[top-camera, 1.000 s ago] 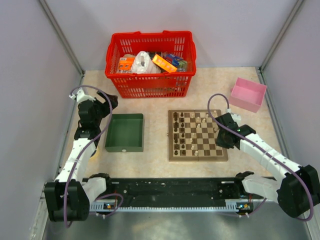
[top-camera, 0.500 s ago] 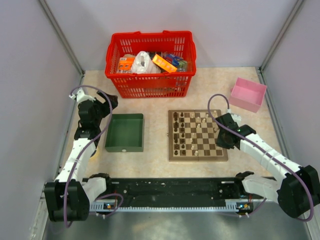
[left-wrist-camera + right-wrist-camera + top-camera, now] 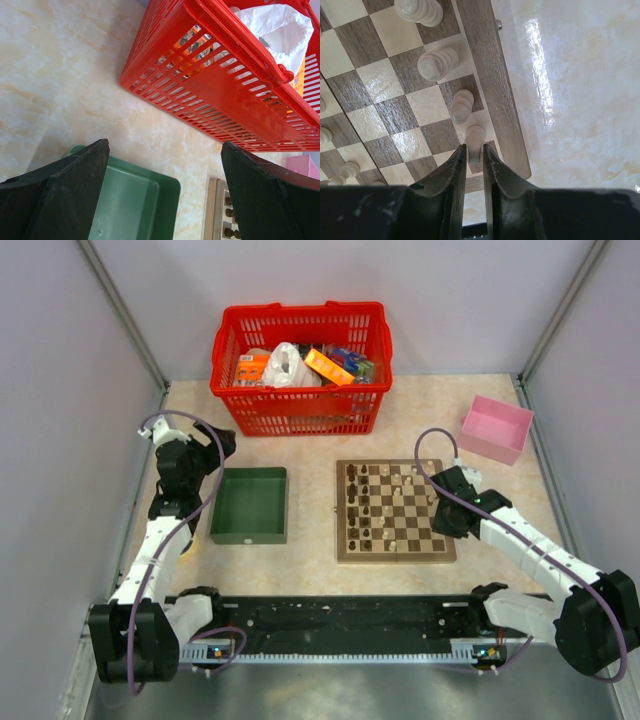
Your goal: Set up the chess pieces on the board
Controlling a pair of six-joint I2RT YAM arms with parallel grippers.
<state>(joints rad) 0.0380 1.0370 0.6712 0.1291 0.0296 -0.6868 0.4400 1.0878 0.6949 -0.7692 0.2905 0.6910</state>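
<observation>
Jaws wide and empty on your left gripper [image 3: 165, 150], jaws a sliver apart on your right gripper [image 3: 474, 150]: that is how the two arms stand as the chess pieces [image 3: 385, 502] go onto the board [image 3: 395, 556]. From above, the board lies mid-table between a green tray [image 3: 250, 536] and a pink box [image 3: 497, 427], with dark pieces along its left side and pale ones toward the right, where the right gripper hangs. The left wrist camera shows spread fingers over the tray's corner, near a red basket [image 3: 225, 95]. The right wrist camera shows fingertips flanking a pale piece [image 3: 475, 134] standing on a square against the board's right rim; whether they pinch it, you cannot tell. This looks like a placement. Open evenly, then lift straight up so neither finger topples it or the neighbouring piece [image 3: 461, 106].
</observation>
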